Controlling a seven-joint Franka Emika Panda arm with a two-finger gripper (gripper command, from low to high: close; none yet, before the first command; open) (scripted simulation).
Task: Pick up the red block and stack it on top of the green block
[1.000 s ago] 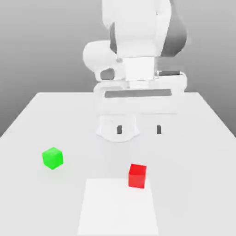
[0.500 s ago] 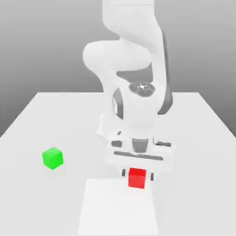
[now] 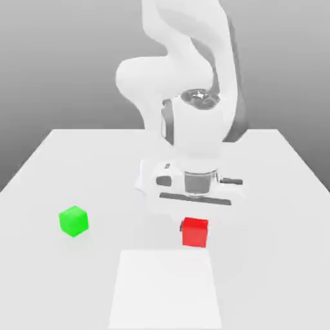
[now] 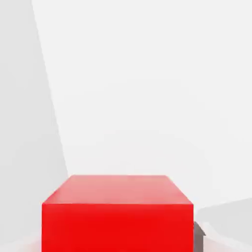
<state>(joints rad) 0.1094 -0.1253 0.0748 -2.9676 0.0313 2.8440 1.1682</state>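
You've got the gripper [image 3: 194, 225] clamped on the red block [image 3: 194, 232], held just off the table [image 3: 277, 193]. Your green block [image 3: 74, 221] sits well apart, toward the exterior view's left.

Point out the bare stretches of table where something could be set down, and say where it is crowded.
Bare table runs along the exterior view's right of the red block, and between it and the green block. The strip beyond the green block, toward the far edge, is also open. It is crowded around the red block, where the arm hangs just behind.
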